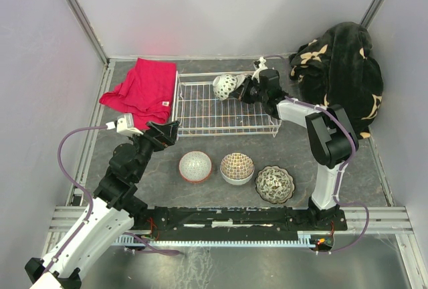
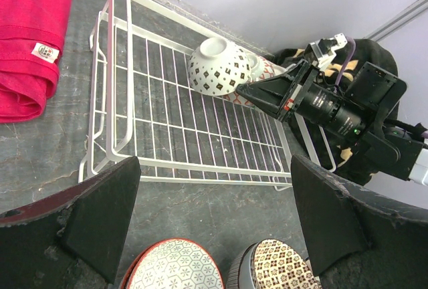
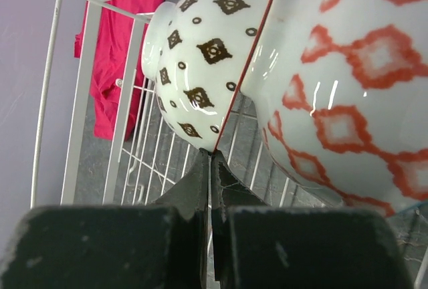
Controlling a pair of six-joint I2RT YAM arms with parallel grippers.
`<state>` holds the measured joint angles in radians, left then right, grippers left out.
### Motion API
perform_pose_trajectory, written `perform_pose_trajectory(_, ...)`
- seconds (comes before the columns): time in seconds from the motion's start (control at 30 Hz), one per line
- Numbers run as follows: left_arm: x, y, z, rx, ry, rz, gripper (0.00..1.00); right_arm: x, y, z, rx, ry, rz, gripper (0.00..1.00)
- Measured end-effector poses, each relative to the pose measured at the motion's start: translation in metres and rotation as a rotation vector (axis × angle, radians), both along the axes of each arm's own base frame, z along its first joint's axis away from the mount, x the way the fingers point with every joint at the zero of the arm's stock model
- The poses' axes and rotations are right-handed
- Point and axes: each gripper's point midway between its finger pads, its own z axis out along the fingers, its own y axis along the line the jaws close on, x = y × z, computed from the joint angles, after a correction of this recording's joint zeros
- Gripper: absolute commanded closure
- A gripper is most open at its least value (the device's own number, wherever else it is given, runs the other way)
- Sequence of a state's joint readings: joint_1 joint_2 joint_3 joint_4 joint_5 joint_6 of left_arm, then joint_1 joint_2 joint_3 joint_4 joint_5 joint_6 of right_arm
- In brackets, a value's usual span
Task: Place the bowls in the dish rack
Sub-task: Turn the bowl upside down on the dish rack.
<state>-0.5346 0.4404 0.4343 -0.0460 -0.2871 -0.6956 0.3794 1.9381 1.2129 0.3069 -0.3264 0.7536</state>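
Your left gripper (image 1: 170, 132) hangs spread and empty by the near left corner of the rack (image 1: 200, 112). Three bowls wait in a row on the table (image 1: 160, 185) in front of it: hex bowl (image 1: 195, 166), mosaic bowl (image 1: 237, 167), floral bowl (image 1: 275, 184). Two sit tipped on their sides at the rack's far right, diamond bowl (image 1: 226, 86) against red bowl (image 3: 348, 88), with your right gripper (image 3: 211, 168) pressed together at their seam. Reckon two loaded, three in view left.
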Motion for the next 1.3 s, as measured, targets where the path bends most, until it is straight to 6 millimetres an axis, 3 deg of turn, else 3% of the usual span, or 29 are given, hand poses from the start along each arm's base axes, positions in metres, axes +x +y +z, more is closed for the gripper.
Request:
perform_pose_trajectory(0.47, 0.0, 0.0, 0.0, 0.001, 0.0, 0.0, 0.01, 0.0, -0.007, -0.005, -0.029, 0.025, -0.036, 0.82)
perform_pose_trajectory(0.77, 0.0, 0.0, 0.0, -0.001, -0.002, 0.0, 0.01, -0.008, -0.016, -0.002, -0.046, 0.025, -0.062, 0.56)
perform_pose_trajectory(1.1, 0.0, 0.0, 0.001, -0.002, -0.004, 0.0, 0.01, -0.04, -0.018, 0.053, -0.054, -0.055, -0.058, 0.4)
perform_pose_trajectory(1.3, 0.0, 0.0, 0.001, -0.002, -0.003, 0.0, 0.01, -0.09, -0.013, 0.077, -0.117, -0.066, -0.015, 0.26)
